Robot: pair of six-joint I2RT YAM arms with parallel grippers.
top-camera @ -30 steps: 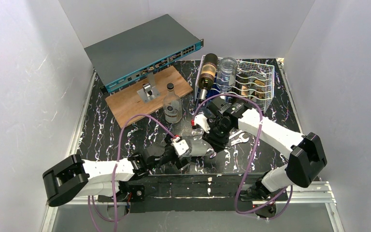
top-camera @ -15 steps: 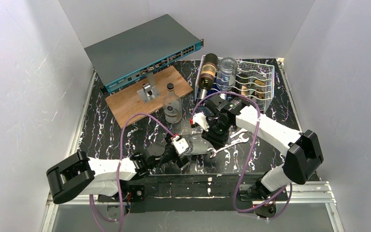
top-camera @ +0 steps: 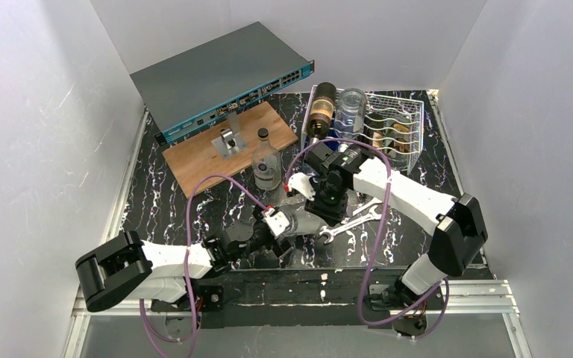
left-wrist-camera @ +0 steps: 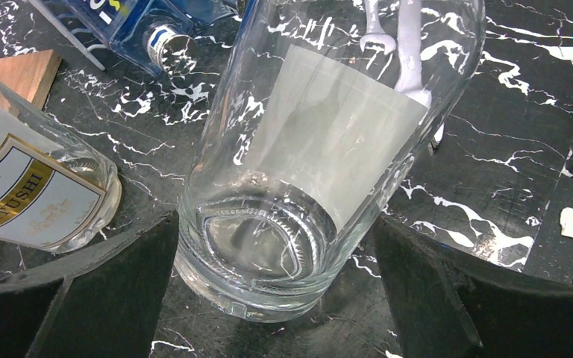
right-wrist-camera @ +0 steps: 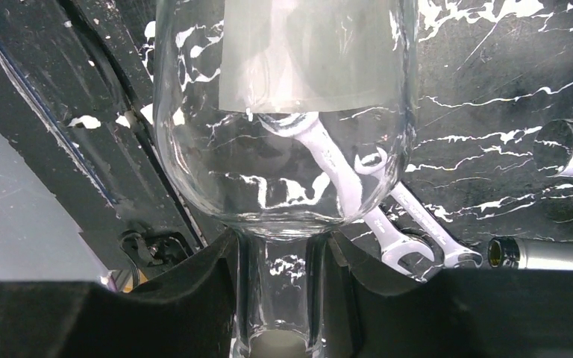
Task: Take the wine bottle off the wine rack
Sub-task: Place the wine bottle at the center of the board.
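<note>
My right gripper (right-wrist-camera: 282,283) is shut on the neck of a clear glass wine bottle (right-wrist-camera: 283,112) with a pale label, held low over the black marbled table (top-camera: 186,201), well in front of the white wire wine rack (top-camera: 406,123). My left gripper (left-wrist-camera: 274,224) is open around the bottle's base (left-wrist-camera: 268,246). Its left finger (left-wrist-camera: 112,291) is close to the glass and its right finger (left-wrist-camera: 425,291) stands apart. In the top view the two grippers (top-camera: 298,222) (top-camera: 327,195) face each other mid-table.
A dark bottle (top-camera: 319,110), a clear bottle (top-camera: 351,108) and a blue one (left-wrist-camera: 145,30) lie on the rack. A labelled clear bottle (top-camera: 266,165) stands by the wooden board (top-camera: 209,149). Behind is the grey switch box (top-camera: 216,78). Wrenches (top-camera: 354,220) lie under the right arm.
My right arm has carried the clear bottle a little to the left and away from me, uncovering the wrenches. The left gripper has followed slightly and stays open.
</note>
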